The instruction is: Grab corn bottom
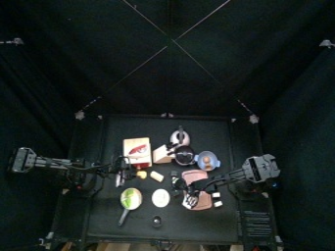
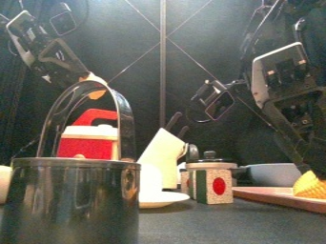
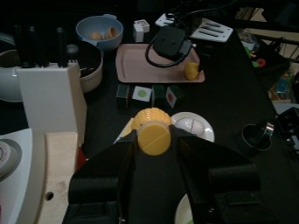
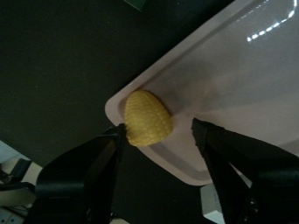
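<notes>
A yellow corn piece [image 4: 147, 118] lies in the corner of a pink tray [image 4: 251, 79]. My right gripper [image 4: 158, 131] is open, with one jaw on each side of it. The left-hand jaw is close against the corn and the other stands a little apart. In the front view this corn [image 2: 310, 181] sits on the tray [image 2: 261, 194] at the far right, under the right arm. My left gripper [image 3: 152, 144] is shut on a second yellow corn piece [image 3: 152, 131] and holds it above the table. Its orange tip [image 2: 91, 77] shows high in the front view.
A steel pot with a bail handle [image 2: 71, 195] stands nearest the front. Behind it are a red-and-white box [image 2: 90, 133], a white knife block [image 2: 160, 157] and a small box with a red dot [image 2: 212, 181]. A blue bowl [image 3: 100, 28], the knife block [image 3: 41, 44] and a white plate [image 3: 197, 128] stand around the tray.
</notes>
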Robot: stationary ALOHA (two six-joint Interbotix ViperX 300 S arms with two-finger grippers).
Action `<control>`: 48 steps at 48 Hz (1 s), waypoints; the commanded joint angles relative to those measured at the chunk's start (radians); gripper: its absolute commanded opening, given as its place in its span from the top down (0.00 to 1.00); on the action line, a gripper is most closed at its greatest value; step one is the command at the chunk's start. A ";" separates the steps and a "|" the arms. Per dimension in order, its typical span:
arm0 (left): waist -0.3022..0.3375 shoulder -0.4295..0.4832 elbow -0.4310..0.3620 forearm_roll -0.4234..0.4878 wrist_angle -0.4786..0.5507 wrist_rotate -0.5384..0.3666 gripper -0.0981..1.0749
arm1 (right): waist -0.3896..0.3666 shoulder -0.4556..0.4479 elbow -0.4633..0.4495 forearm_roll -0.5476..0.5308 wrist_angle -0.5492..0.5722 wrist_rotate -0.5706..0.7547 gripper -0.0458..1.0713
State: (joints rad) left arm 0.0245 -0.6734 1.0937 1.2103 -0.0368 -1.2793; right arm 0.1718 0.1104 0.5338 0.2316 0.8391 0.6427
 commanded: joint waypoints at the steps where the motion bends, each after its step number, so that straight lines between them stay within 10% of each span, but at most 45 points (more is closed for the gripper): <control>1: 0.003 0.000 -0.012 -0.002 -0.003 -0.002 0.33 | -0.006 -0.015 -0.005 0.009 -0.021 0.002 0.17; 14: 0.003 0.000 -0.008 -0.002 -0.003 -0.002 0.33 | -0.041 -0.028 0.058 0.008 -0.072 0.098 0.31; 48: 0.008 -0.002 -0.006 -0.009 -0.003 0.000 0.33 | -0.057 -0.250 0.328 -0.291 -0.534 0.772 0.25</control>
State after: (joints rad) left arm 0.0291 -0.6734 1.0999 1.2042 -0.0368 -1.2793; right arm 0.1150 -0.1166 0.8667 -0.0215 0.3160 1.3806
